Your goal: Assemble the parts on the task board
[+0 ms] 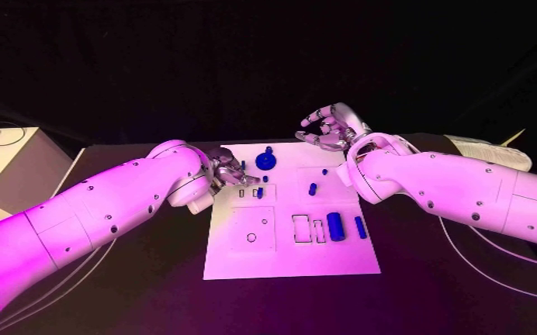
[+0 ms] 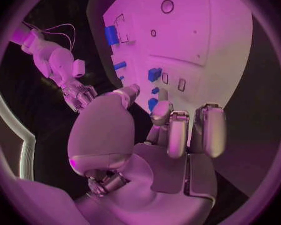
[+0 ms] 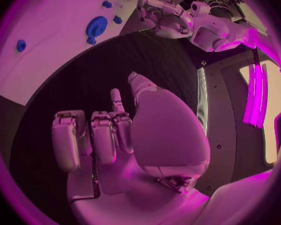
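No writing, brand or label can be read on any surface.

Head view: the white rectangular task board [image 1: 293, 261] lies in the centre of the frame on the black table [image 1: 146, 288], with bare black table along its left, right and lower edges. On the board, a round blue disc-shaped part [image 1: 266, 161] sits near the upper middle. A small blue peg [image 1: 312, 189] stands at centre. A thick blue cylinder [image 1: 334, 226] and a slimmer blue bar [image 1: 360, 227] lie side by side at centre right, beside outlined rectangular recesses [image 1: 302, 228]. A small round hole [image 1: 252, 236] shows in the lower-left panel.

The silver left hand [image 1: 227, 172] is at the board's upper-left edge, over a small blue block [image 1: 258, 192]. Whether it touches any part cannot be told there. The left wrist view shows the left hand [image 2: 172, 130] with fingers curled partway and apart, nothing held, above the board's edge.

The silver right hand [image 1: 327, 128] is beyond the board's upper-right corner, well apart from the parts, angled downward. In the right wrist view the right hand [image 3: 115, 130] has its fingers side by side, thumb apart, holding nothing, over black table. That view also shows the disc-shaped part [image 3: 96, 27] from the far side.
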You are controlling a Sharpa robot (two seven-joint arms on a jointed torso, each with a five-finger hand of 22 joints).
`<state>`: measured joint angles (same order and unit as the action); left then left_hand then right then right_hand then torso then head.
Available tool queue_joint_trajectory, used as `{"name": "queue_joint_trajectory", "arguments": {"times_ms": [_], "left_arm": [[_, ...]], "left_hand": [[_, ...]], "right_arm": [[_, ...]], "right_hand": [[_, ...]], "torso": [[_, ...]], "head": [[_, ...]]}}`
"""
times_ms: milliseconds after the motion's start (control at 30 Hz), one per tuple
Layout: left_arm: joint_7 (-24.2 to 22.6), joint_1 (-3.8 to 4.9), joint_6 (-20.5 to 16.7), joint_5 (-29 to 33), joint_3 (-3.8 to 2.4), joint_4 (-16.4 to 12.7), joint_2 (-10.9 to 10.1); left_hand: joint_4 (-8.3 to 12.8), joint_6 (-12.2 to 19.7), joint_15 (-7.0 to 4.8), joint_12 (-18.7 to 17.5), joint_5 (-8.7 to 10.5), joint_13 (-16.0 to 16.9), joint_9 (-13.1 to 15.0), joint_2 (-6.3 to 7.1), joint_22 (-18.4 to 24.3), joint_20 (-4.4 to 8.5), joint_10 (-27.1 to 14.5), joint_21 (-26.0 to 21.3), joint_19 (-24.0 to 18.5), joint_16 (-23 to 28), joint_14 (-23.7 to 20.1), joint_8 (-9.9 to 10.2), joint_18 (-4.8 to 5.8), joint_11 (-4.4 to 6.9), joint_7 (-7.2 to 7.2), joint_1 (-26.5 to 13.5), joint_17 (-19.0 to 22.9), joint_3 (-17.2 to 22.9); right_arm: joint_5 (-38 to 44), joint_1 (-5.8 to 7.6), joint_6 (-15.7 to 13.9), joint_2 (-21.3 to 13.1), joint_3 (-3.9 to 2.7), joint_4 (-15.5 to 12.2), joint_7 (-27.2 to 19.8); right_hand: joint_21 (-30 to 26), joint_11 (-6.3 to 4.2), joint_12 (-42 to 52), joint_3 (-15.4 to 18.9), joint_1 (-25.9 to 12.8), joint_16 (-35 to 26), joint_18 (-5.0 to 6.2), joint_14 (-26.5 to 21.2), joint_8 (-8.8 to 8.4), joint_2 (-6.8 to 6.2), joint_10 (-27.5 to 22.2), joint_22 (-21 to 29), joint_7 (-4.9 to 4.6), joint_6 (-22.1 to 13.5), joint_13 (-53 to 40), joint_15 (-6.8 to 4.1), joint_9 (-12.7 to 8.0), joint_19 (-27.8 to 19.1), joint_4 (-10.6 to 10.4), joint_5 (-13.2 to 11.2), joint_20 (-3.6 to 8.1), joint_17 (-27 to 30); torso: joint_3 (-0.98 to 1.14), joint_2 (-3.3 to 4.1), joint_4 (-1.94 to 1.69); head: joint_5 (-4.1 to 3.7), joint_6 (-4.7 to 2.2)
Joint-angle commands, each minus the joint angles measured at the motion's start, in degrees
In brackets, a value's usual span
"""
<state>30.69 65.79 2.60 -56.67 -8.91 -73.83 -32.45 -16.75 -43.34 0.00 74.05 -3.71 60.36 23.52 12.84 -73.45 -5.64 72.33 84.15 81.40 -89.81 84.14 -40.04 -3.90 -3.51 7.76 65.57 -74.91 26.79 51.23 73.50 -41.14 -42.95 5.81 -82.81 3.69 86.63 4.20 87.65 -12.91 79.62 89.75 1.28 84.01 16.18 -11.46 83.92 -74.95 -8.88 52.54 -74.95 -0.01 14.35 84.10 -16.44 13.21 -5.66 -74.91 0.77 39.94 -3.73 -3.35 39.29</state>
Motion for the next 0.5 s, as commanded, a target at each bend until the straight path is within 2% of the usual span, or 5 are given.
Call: {"name": "queue_joint_trajectory", "arguments": {"times_ms": [33, 267, 400, 500], "left_arm": [[1.5, 0.37, 4.5, -1.2, 0.13, 0.6, 0.7], [1.5, 0.79, 5.7, -1.3, 0.31, 1.9, 2.1], [1.1, 0.92, 6.5, -1.2, 0.36, 2.7, 2.7], [0.9, 0.95, 6.8, -1.0, 0.46, 3.5, 3.3]], "left_hand": [[0.0, 0.0, -0.48, 0.0, -0.05, -0.1, 0.3, -0.18, -0.2, 0.44, -0.2, 0.2, 0.2, -0.2, 5.9, -0.3, 0.49, 0.43, -0.31, -0.3, -15.1, -0.4], [-0.1, 0.0, -0.57, -0.1, -0.07, -0.2, 0.9, -0.26, -0.3, 0.52, -0.3, 0.3, 0.3, -0.2, 5.9, -0.8, 0.52, 0.53, -0.41, -0.5, -15.1, -0.7], [-0.1, 0.1, -0.60, -0.2, -0.10, -0.2, 1.1, -0.36, -0.4, 0.55, -0.4, 0.3, 0.3, -0.2, 5.9, -1.0, 0.53, 0.55, -0.45, -0.6, -15.1, -0.8], [-0.1, 0.1, -0.61, -0.3, -0.10, -0.4, 1.2, -0.35, -0.4, 0.56, -0.5, 0.3, 0.3, -0.2, 5.9, -1.0, 0.54, 0.57, -0.46, -0.6, -15.1, -0.9]], "right_arm": [[0.8, 0.03, 1.4, 0.1, -0.03, 0.1, 1.0], [1.1, 0.03, 1.9, 0.5, -0.03, 0.6, 1.7], [1.3, 0.03, 2.1, 0.7, -0.03, 0.8, 2.0], [1.3, 0.03, 2.2, 0.8, -0.02, 0.9, 2.2]], "right_hand": [[-0.2, 0.14, 0.2, -0.1, -0.6, 0.2, -0.17, 6.0, 0.03, -0.10, 3.6, -11.5, -0.13, -0.6, -13.1, 0.06, 0.1, 4.1, 0.0, 0.3, -0.19, -15.1], [-0.2, 0.16, 0.2, 0.0, -0.6, 0.2, -0.17, 6.0, 0.01, -0.14, 3.6, -11.5, -0.14, -0.6, -13.1, 0.06, 0.1, 4.1, 0.0, 0.3, -0.20, -15.1], [-0.2, 0.16, 0.2, 0.0, -0.6, 0.2, -0.17, 6.0, 0.01, -0.14, 3.6, -11.5, -0.14, -0.6, -13.1, 0.06, 0.1, 4.1, 0.0, 0.3, -0.20, -15.1], [-0.2, 0.16, 0.2, 0.0, -0.6, 0.2, -0.17, 6.0, 0.01, -0.14, 3.6, -11.5, -0.14, -0.6, -13.1, 0.06, 0.1, 4.1, 0.0, 0.3, -0.20, -15.1]], "torso": [[-0.03, -0.02, -0.08], [0.01, -0.03, -0.08], [-0.03, 0.02, -0.04], [-0.06, 0.01, -0.10]], "head": [[-0.63, -0.14], [-1.54, -0.71], [-2.00, -0.58], [-1.36, -0.38]]}}
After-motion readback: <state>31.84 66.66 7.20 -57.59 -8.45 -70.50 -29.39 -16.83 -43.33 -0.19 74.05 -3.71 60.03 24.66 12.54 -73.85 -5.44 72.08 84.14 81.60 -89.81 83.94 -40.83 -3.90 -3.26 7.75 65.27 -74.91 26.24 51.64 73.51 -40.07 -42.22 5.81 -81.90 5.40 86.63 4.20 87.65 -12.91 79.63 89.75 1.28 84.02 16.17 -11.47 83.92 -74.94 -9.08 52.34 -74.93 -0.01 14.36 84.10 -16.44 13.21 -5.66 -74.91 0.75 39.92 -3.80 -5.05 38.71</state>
